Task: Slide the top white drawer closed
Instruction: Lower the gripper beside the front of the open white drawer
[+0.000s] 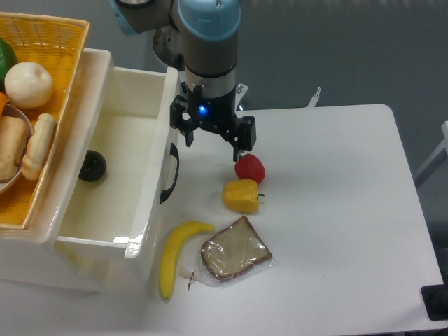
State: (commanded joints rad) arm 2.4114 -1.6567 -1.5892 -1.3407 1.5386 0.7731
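The top white drawer (133, 91) stands pulled out to the right of the small chest, its deep cream-white box open to view. A black curved handle (168, 175) sits on its front panel. Inside the drawer lies a small dark round object (92, 166). My gripper (214, 145) hangs just right of the drawer front, near its far end and above the table. Its fingers (189, 136) are spread open with nothing between them, close to the front panel; whether they touch it I cannot tell.
A wicker basket (59, 42) with bread rolls and other food sits on top of the chest. On the white table (336, 210) lie a red fruit (250, 168), a yellow pepper (241, 196), a banana (175, 255) and a wrapped bread slice (235, 250), all near the drawer front.
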